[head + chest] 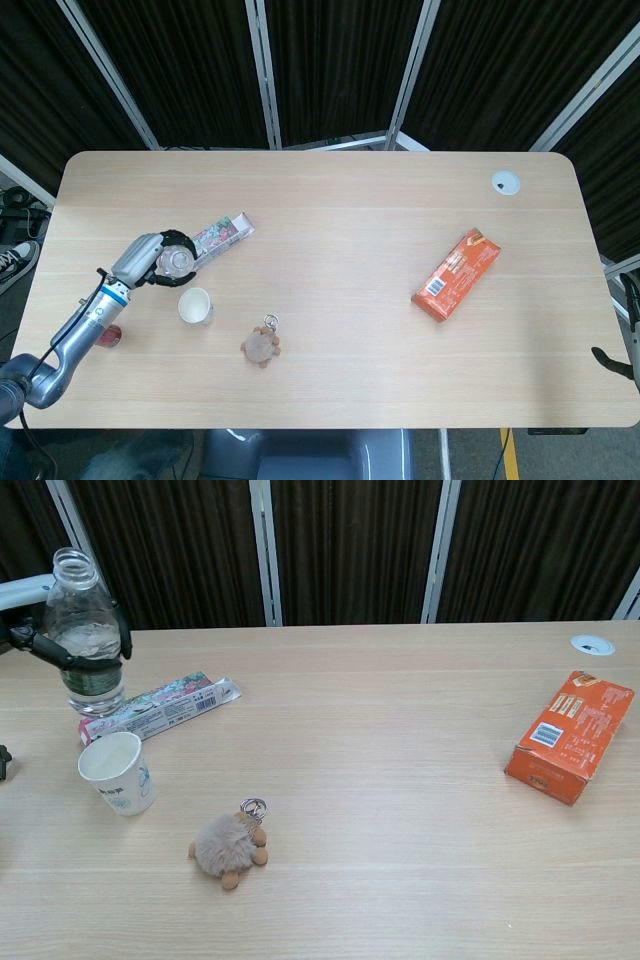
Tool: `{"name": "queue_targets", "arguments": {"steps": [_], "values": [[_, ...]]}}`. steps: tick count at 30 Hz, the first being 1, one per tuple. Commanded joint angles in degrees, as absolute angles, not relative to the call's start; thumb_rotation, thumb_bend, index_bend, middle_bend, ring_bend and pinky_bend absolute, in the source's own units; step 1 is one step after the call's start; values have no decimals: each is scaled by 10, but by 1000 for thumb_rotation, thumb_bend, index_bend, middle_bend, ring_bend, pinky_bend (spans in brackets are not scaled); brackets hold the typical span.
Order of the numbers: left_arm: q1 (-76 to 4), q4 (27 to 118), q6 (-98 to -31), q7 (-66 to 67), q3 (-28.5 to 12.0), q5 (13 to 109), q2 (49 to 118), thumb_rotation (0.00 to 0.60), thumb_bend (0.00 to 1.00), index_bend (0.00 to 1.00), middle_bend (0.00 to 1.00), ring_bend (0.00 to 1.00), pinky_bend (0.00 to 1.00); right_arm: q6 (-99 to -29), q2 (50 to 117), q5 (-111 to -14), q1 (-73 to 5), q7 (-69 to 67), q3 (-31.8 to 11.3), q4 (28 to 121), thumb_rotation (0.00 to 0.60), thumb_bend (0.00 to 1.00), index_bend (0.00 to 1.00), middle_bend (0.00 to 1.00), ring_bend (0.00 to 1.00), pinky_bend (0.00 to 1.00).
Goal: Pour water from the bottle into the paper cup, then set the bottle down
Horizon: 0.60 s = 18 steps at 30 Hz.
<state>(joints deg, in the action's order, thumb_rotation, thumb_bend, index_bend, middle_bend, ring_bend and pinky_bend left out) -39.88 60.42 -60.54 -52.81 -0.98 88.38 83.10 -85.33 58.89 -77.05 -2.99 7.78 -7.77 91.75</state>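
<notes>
Bottle (84, 630) stands upright, long axis vertical, gripped around its middle by the left hand (150, 260), just behind the paper cup (117, 772). Right hand is partly in view at the right edge.

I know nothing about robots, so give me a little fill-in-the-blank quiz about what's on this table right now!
1. The left robot hand holds the bottle in an ____ position.
2. The paper cup stands on the table in front of the ____.
3. The orange box lies near the table's ____ edge.
4. Beside the cup lies a furry ____.

Missing words: upright; bottle; right; keychain
</notes>
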Motion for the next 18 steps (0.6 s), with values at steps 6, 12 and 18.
{"name": "queue_targets", "arguments": {"steps": [6, 12, 18], "values": [[-429, 705, -586, -577, -77, 830, 899, 600, 495, 629, 508, 311, 342, -850, 587, -765, -29, 72, -79, 914, 600, 0, 0, 0, 0, 0], [-435, 713, -568, -554, -92, 802, 936, 600, 495, 629, 511, 314, 343, -848, 587, -761, -28, 66, -80, 910, 600, 0, 0, 0, 0, 0], [-437, 690, -550, -544, -94, 784, 985, 600, 493, 629, 511, 314, 342, -846, 586, -759, -28, 61, -80, 907, 600, 0, 0, 0, 0, 0]]}}
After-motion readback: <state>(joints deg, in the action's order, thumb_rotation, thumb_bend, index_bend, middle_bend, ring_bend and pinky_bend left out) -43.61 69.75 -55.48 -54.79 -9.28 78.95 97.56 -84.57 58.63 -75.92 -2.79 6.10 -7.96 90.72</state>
